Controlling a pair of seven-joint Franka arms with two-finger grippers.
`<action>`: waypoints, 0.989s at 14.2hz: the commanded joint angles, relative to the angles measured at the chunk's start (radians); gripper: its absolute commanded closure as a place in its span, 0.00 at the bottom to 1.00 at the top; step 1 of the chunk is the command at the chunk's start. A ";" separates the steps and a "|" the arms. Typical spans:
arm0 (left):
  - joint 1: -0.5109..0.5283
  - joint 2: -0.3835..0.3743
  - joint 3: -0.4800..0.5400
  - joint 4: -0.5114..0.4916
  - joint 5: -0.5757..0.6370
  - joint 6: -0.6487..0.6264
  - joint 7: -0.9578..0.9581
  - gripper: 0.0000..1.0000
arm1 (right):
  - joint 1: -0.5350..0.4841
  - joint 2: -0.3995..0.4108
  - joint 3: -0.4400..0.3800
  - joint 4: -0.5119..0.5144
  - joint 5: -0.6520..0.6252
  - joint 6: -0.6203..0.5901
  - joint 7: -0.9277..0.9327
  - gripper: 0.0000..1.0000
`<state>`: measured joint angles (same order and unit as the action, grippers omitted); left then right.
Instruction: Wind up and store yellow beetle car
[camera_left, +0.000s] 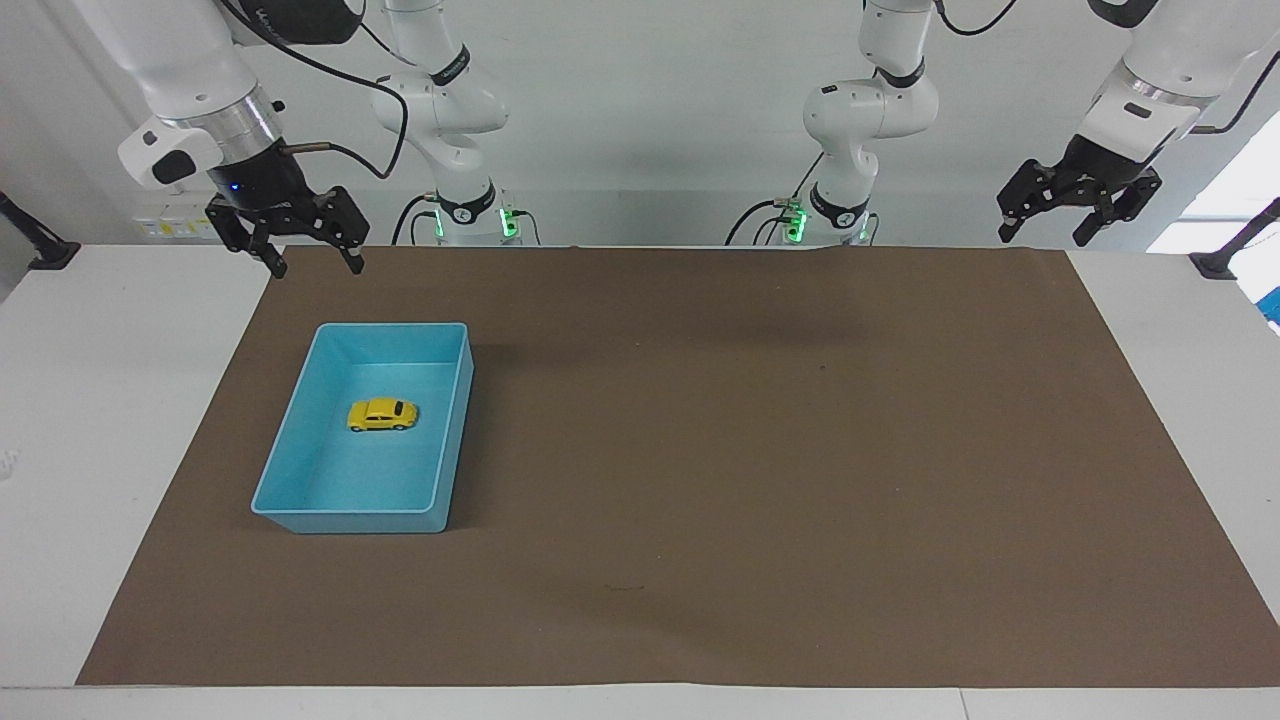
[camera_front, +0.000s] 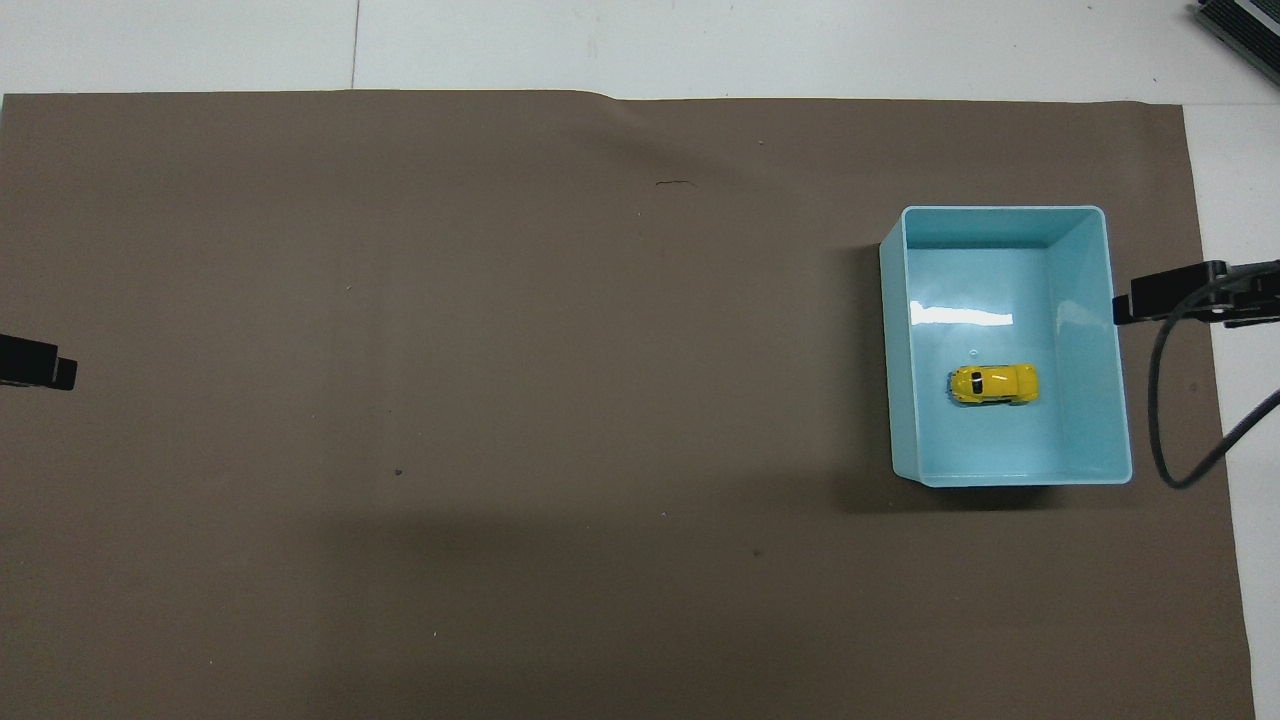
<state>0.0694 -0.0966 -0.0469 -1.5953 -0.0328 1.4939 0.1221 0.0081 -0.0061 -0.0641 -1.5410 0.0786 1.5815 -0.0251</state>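
The yellow beetle car (camera_left: 382, 414) stands on its wheels on the floor of the blue bin (camera_left: 300, 523), near the bin's middle; it also shows in the overhead view (camera_front: 993, 384) in the bin (camera_front: 1000, 212). My right gripper (camera_left: 313, 263) is open and empty, raised over the brown mat's edge on the right side of the bin; only its tip (camera_front: 1160, 297) shows from above. My left gripper (camera_left: 1043, 234) is open and empty, raised at the left arm's end of the table, where it waits; its tip shows in the overhead view (camera_front: 50, 367).
A brown mat (camera_left: 760, 450) covers most of the white table (camera_left: 90, 400). The bin stands on it toward the right arm's end. A cable (camera_front: 1165, 400) hangs from the right arm beside the bin.
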 joint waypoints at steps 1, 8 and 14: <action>-0.002 -0.017 0.004 -0.012 0.014 -0.004 0.007 0.00 | 0.000 -0.005 0.004 0.030 -0.045 -0.047 0.028 0.00; -0.002 -0.017 0.004 -0.012 0.014 -0.006 0.007 0.00 | 0.000 -0.003 0.038 0.035 -0.097 -0.089 0.070 0.00; -0.002 -0.017 0.002 -0.012 0.014 -0.004 0.007 0.00 | -0.002 -0.003 0.038 0.035 -0.091 -0.083 0.070 0.00</action>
<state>0.0694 -0.0966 -0.0469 -1.5953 -0.0328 1.4939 0.1221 0.0085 -0.0068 -0.0338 -1.5148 0.0035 1.5105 0.0176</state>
